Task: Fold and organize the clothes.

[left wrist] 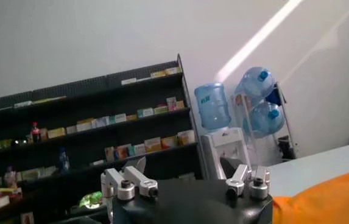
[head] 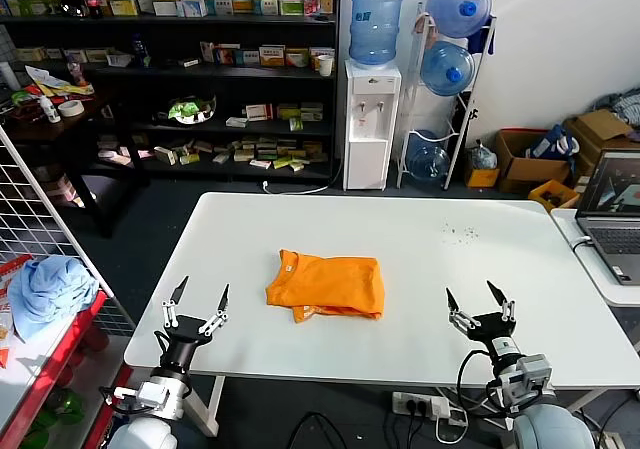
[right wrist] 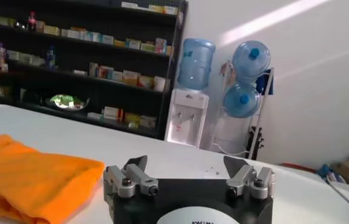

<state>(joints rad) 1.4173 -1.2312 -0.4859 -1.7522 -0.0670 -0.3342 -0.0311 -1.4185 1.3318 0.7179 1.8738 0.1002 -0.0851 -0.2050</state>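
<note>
My view is bright and even; a sunlit streak crosses the wall, and my table shows soft glare.

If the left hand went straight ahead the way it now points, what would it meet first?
Probably nothing at first. The left hand, open at the near table edge, points away across bare tabletop; the folded orange T-shirt lies off to its right. Depth is uncertain.
</note>
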